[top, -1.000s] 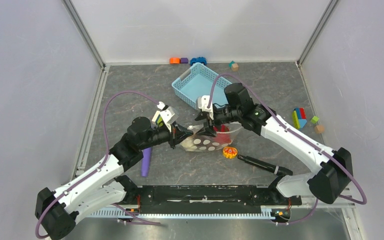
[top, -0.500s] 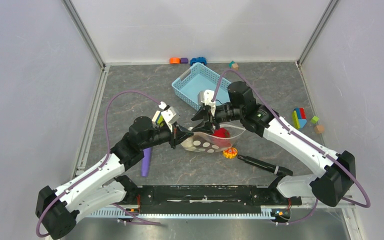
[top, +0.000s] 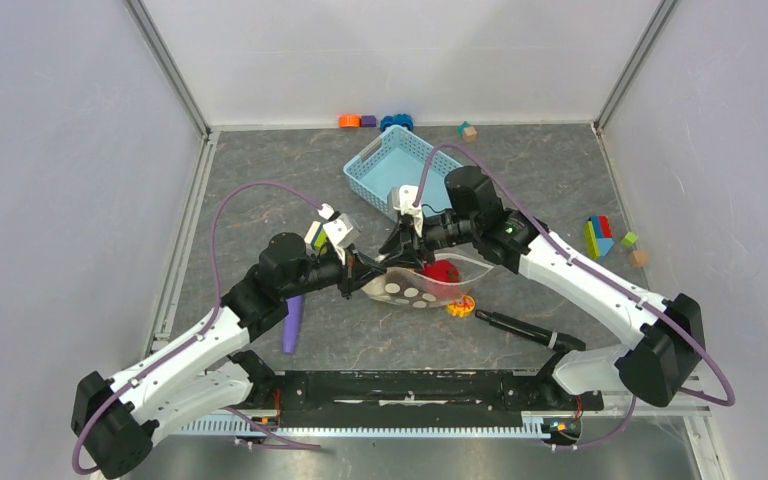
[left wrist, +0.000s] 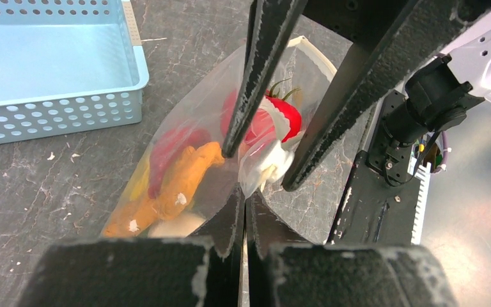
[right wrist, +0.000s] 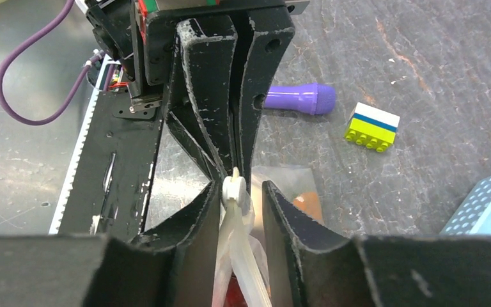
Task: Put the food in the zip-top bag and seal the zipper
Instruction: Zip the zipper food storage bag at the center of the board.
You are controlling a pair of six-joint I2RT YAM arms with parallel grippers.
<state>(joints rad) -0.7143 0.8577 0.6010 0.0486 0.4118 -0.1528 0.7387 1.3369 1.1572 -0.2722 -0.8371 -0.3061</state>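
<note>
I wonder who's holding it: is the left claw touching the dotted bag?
Touching. Left wrist view: the left claw is pinched shut on the dotted bag.

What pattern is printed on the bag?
White polka dots on the clear zip-top bag, clearest in the top external view.

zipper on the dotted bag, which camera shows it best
Right wrist: the zipper sits close up, a white strip inside the right gripper. Left wrist shows its near end and its far curved end; top external, a thin pale line.
</note>
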